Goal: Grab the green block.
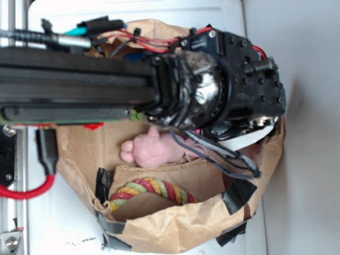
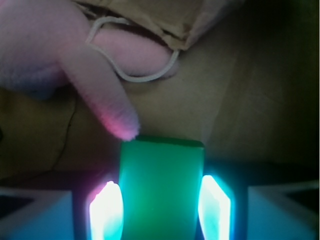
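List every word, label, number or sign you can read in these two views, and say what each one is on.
None: neither view shows any readable text.
Green block: plain faces, no label showing.
Paper bag: bare brown paper with black tape, no print visible.
Pink plush: no tag visible.
Gripper and arm housing: no marking can be made out.

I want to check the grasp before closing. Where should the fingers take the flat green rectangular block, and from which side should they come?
Grip the smooth emerald-green rectangular block on its two long flat side faces, coming straight along its length as the wrist view shows. Those faces are parallel and each fingertip already flanks one. Keep clear of the fuzzy pink plush toy, whose limb reaches the block's far left corner.
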Available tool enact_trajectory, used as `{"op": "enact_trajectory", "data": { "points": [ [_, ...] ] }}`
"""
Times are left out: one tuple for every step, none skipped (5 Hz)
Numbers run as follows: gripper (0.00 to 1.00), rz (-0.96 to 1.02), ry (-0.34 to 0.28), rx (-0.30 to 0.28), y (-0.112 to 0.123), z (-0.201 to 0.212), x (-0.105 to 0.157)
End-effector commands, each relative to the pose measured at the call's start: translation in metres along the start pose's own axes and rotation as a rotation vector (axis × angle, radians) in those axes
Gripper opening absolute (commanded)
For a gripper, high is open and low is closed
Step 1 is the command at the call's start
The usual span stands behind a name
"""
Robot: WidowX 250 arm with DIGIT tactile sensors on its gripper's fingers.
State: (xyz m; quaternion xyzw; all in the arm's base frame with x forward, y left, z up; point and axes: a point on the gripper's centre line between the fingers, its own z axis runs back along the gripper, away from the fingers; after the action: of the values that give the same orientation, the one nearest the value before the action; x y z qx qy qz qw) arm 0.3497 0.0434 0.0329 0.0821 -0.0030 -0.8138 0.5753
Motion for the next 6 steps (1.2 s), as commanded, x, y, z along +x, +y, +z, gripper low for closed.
{"op": "enact_trajectory", "data": {
  "points": [
    [0.0, -0.003, 0.008, 0.017, 0.001, 0.006, -0.013],
    [0.0, 0.159, -0.046, 0.041, -0.009, 0.038, -0.034],
    [0.0, 0.38, -0.095, 0.106, -0.024, 0.088, -0.03],
    [0.0, 0.507, -0.072, 0.126, -0.031, 0.121, -0.008],
    [0.0, 0.632, -0.032, 0.108, -0.026, 0.135, 0.016],
    [0.0, 0.844, -0.077, 0.051, -0.023, 0.149, 0.023]
  ]
}}
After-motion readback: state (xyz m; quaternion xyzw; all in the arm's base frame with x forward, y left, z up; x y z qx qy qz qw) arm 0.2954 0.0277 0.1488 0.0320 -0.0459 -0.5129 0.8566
